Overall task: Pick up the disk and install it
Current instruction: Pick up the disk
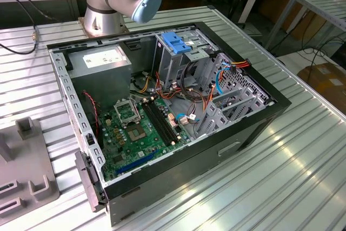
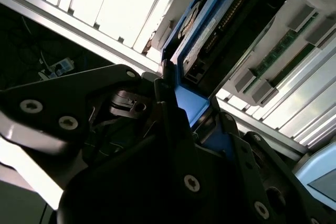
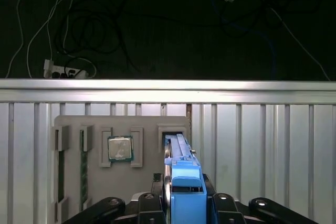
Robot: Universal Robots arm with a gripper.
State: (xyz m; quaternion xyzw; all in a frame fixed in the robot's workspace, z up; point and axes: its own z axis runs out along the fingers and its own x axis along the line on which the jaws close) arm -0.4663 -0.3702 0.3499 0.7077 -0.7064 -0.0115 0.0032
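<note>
Grip first: my claw is pinching the disk by its blue rail. The disk stands on edge at a slot of the grey tray, close to the tabletop edge. I judge the lift should run straight out of the slot, wrist level, so the rail neither binds nor drags the tray. A memory stick and a chip lie in the same tray, both apart from my fingers. Mid-tabletop in the exterior view stands the open computer case, with loose cables crowding the drive cage under its blue bracket.
</note>
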